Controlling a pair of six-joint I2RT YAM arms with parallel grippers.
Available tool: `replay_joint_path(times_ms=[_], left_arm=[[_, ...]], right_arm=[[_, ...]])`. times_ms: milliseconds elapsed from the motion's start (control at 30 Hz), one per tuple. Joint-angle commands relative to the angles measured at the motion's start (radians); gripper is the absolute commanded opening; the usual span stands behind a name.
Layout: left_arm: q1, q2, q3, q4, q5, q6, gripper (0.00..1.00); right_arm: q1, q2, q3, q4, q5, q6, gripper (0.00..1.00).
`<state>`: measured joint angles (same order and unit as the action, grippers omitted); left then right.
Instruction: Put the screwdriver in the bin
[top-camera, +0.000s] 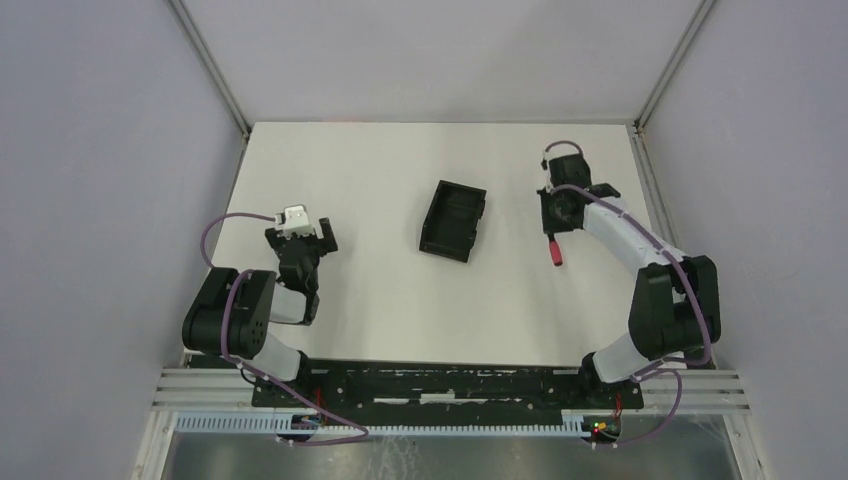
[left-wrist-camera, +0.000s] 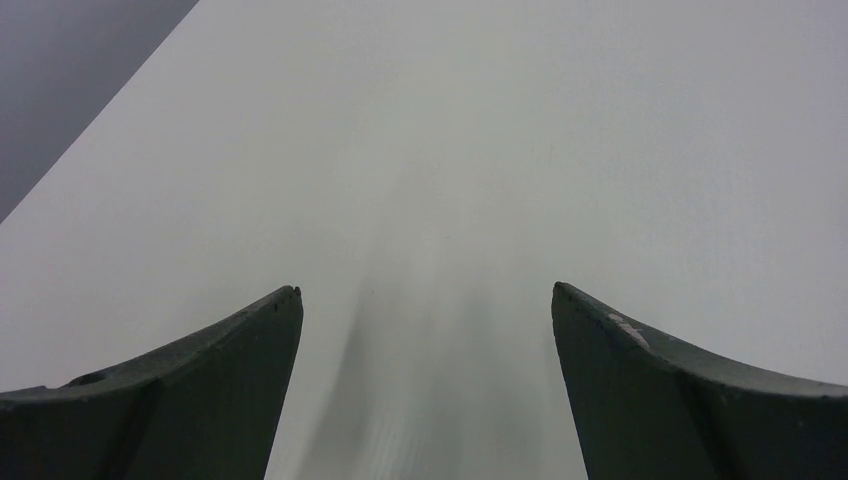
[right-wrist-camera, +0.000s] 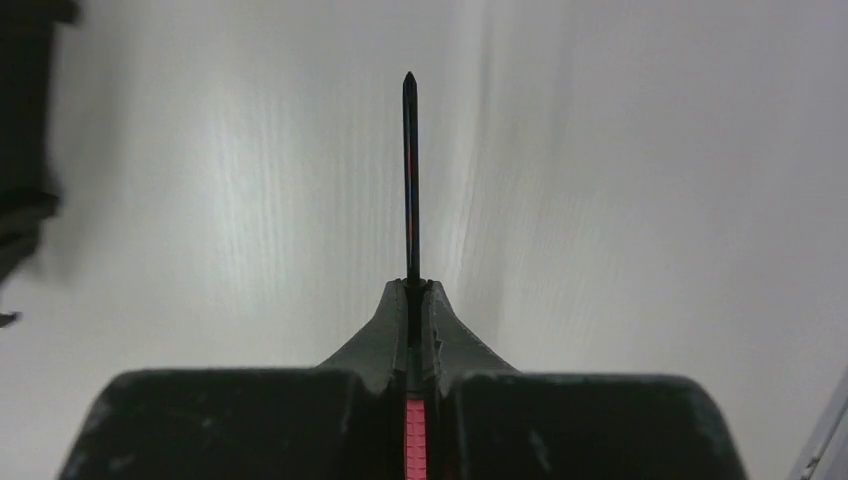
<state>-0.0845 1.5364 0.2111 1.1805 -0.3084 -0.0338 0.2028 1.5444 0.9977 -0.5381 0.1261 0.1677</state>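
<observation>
While clamped between the shut jaws of the right gripper (right-wrist-camera: 414, 292), the small screwdriver (right-wrist-camera: 411, 180) with red handle and thin dark shaft is held lengthwise along that gripper's axis, tip pointed ahead over the white table (top-camera: 380, 320), possibly lifted. The black rectangular plastic bin (top-camera: 453, 221) is seen to its left, apart, with bare surface between. The left gripper (left-wrist-camera: 425, 300), jaws spread, is set well away.
</observation>
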Motion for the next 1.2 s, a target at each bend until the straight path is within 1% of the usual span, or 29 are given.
replay_joint_path(times_ms=[0,100,167,233,333,433,500,567,633,733,867,933,1100,1133,1167], left_arm=[[0.002,0.002,0.016,0.036,0.001,-0.014,1.00],[0.002,0.002,0.016,0.036,0.002,-0.013,1.00],[0.002,0.002,0.016,0.036,0.000,-0.012,1.00],[0.002,0.002,0.016,0.036,0.001,-0.014,1.00],[0.001,0.002,0.016,0.036,0.000,-0.013,1.00],[0.001,0.002,0.016,0.036,0.002,-0.014,1.00],[0.002,0.003,0.016,0.036,0.002,-0.014,1.00],[0.002,0.002,0.016,0.036,0.001,-0.014,1.00],[0.002,0.002,0.016,0.036,0.001,-0.014,1.00],[0.002,0.002,0.016,0.036,0.002,-0.014,1.00],[0.002,0.002,0.017,0.036,0.000,-0.014,1.00],[0.001,0.003,0.016,0.036,0.001,-0.014,1.00],[0.002,0.002,0.016,0.036,0.001,-0.013,1.00],[0.002,0.002,0.016,0.036,0.001,-0.013,1.00],[0.002,0.003,0.016,0.036,0.000,-0.013,1.00]], right_arm=[[-0.017,-0.029,0.279,-0.236,-0.022,-0.067,0.00],[-0.028,-0.042,0.400,-0.273,-0.058,-0.067,0.00],[-0.030,-0.054,0.446,-0.254,-0.090,-0.034,0.00],[-0.029,-0.073,0.449,-0.171,-0.167,0.028,0.00],[0.007,-0.094,0.401,-0.003,-0.214,0.173,0.00],[0.144,-0.075,0.396,0.136,-0.165,0.239,0.00],[0.235,-0.032,0.421,0.185,-0.132,0.239,0.00],[0.293,0.027,0.460,0.197,-0.102,0.221,0.00],[0.330,0.081,0.477,0.209,-0.077,0.205,0.00],[0.372,0.137,0.456,0.253,-0.051,0.180,0.00],[0.400,0.211,0.417,0.308,-0.021,0.138,0.00],[0.403,0.247,0.392,0.352,-0.040,0.125,0.00],[0.403,0.328,0.388,0.377,-0.052,0.128,0.00],[0.404,0.335,0.386,0.381,-0.050,0.128,0.01],[0.403,0.344,0.387,0.383,-0.049,0.128,0.06]])
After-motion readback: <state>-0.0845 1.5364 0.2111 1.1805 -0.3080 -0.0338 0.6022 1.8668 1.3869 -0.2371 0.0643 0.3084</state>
